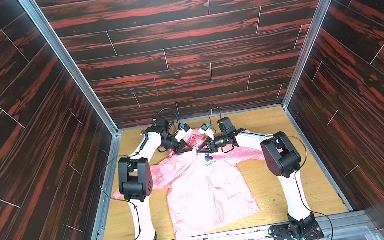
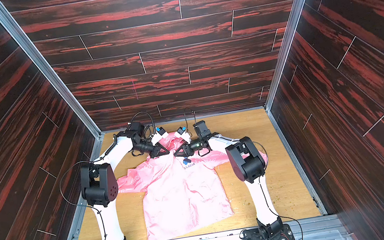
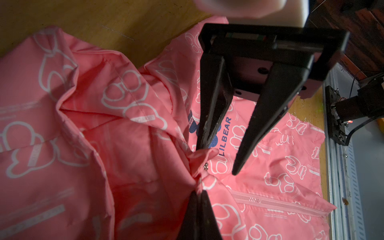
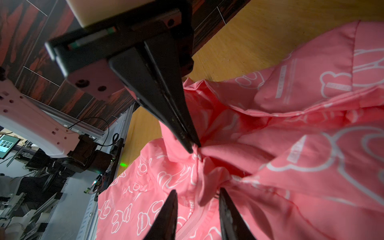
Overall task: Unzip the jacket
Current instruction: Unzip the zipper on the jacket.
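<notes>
Jacket (image 1: 203, 188) lies front up on desk (image 1: 273, 191) | zipper (image 3: 270, 202) looks closed along its visible length, so unzipping seems not begun | left fingers (image 3: 204, 214) pinch collar fabric (image 3: 202, 154) by zipper top | right fingers (image 3: 268, 116) spread, just beside small metal pull (image 3: 206, 166), gripping nothing

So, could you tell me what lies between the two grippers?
A bunched collar fold of the jacket, with its zipper pull, seen in the left wrist view.
</notes>
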